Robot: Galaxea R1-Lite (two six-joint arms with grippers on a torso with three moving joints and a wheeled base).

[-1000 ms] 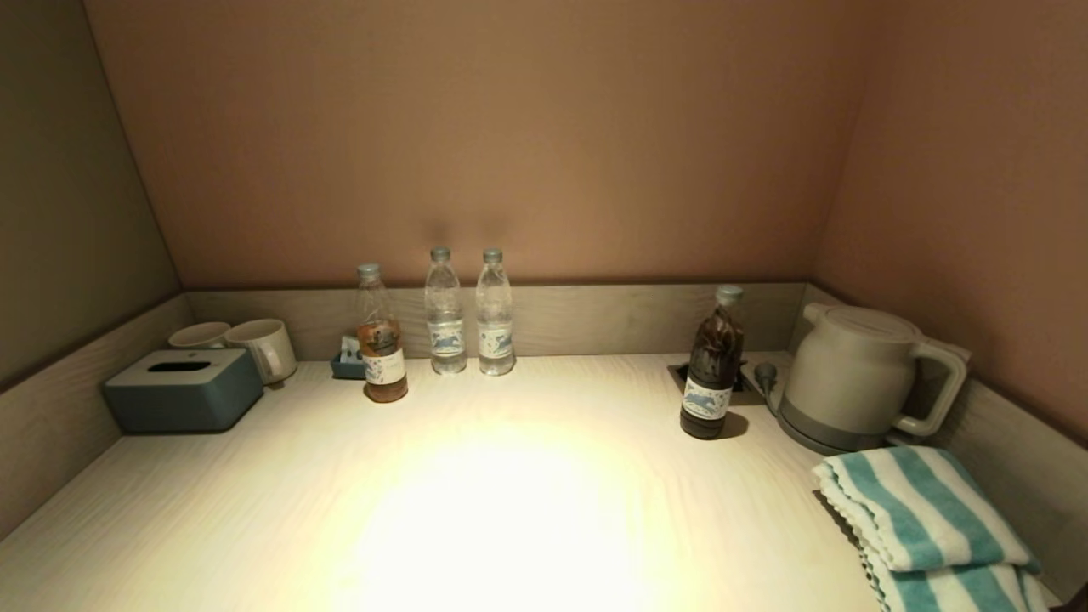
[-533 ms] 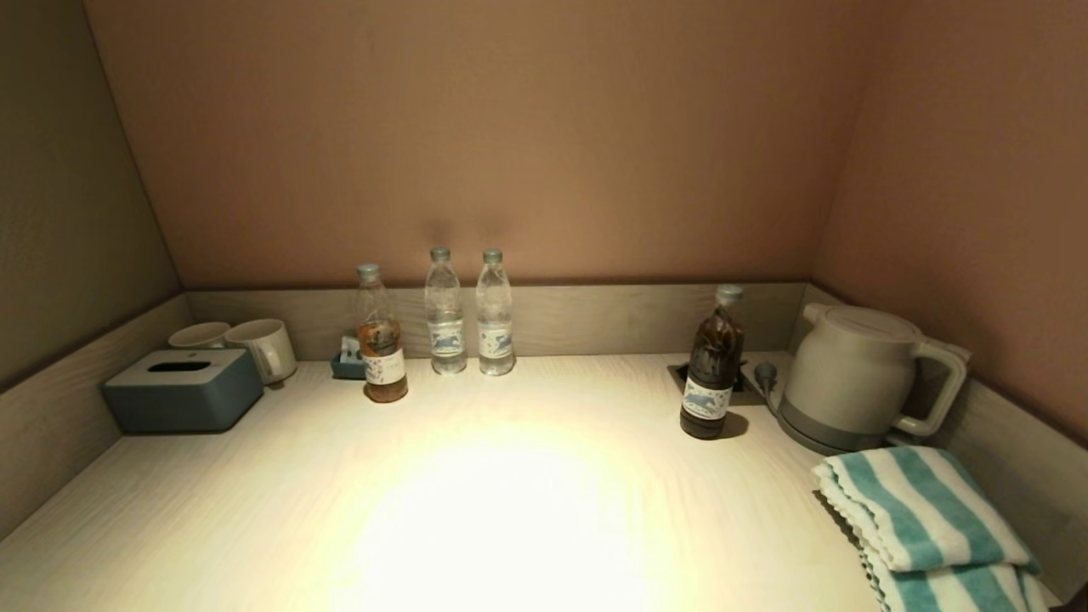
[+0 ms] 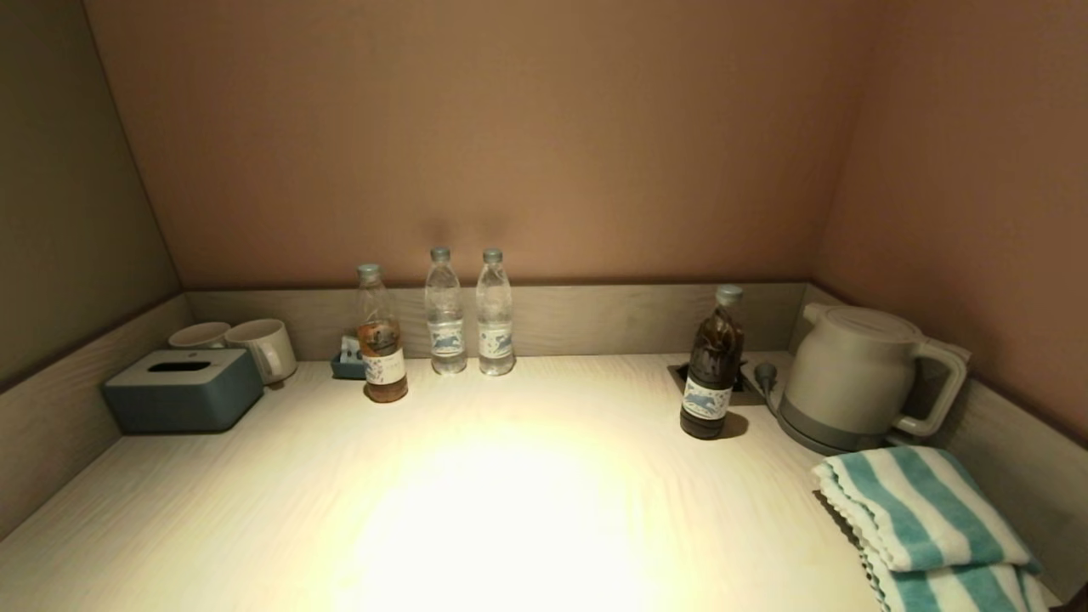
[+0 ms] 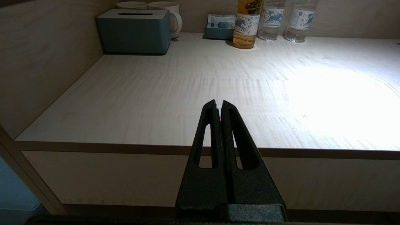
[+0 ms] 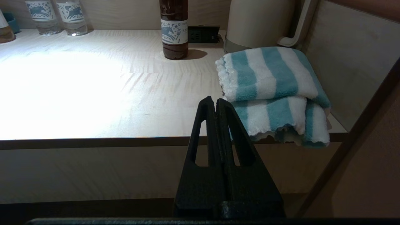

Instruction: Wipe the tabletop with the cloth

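Observation:
The cloth [image 3: 922,527], a folded teal-and-white striped towel, lies at the front right corner of the tabletop [image 3: 510,510], just in front of the kettle. It also shows in the right wrist view [image 5: 272,90], its scalloped edge hanging over the front edge. My right gripper [image 5: 216,101] is shut and empty, above and in front of the table edge, just left of the cloth. My left gripper [image 4: 218,104] is shut and empty, in front of the table's front left part. Neither gripper shows in the head view.
A pale kettle [image 3: 858,378] stands at the back right. A dark bottle [image 3: 712,365] stands beside a recessed socket. Three bottles [image 3: 442,319] line the back rim. A grey tissue box [image 3: 183,391] and two mugs [image 3: 255,344] sit at the back left.

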